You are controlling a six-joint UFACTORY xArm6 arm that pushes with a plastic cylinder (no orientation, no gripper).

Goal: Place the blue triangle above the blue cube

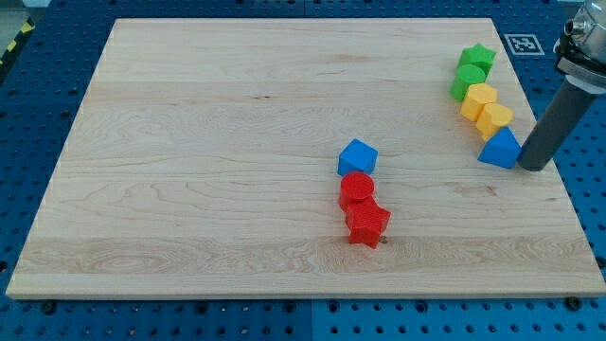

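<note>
Our blue triangle (500,149) lies far toward the view's right on the wooden worktop (218,142), close to its right edge. Its apex points to the view's top and its base runs roughly left to right, tilted a little down toward the right. Just beside its right flank stands our dark rod, with my tip (532,167) at or nearly at the triangle's lower right corner; we cannot tell whether they touch. We carry no claw, so there is nothing to release or clench.

Touching the triangle's top is a yellow block (494,117), then another yellow block (478,98), then a green block (468,80) and a green star (478,57), the chain climbing toward the worktop's top right corner.

The blue cube (357,156) sits near the middle of the worktop, well apart from the triangle, to its left. Directly below the cube, touching it, is a red cylinder (357,188), and below that a red star (367,224).

Bare wood lies between the triangle and the cube, and above the cube up to the worktop's top edge. The whole left half is open too.
</note>
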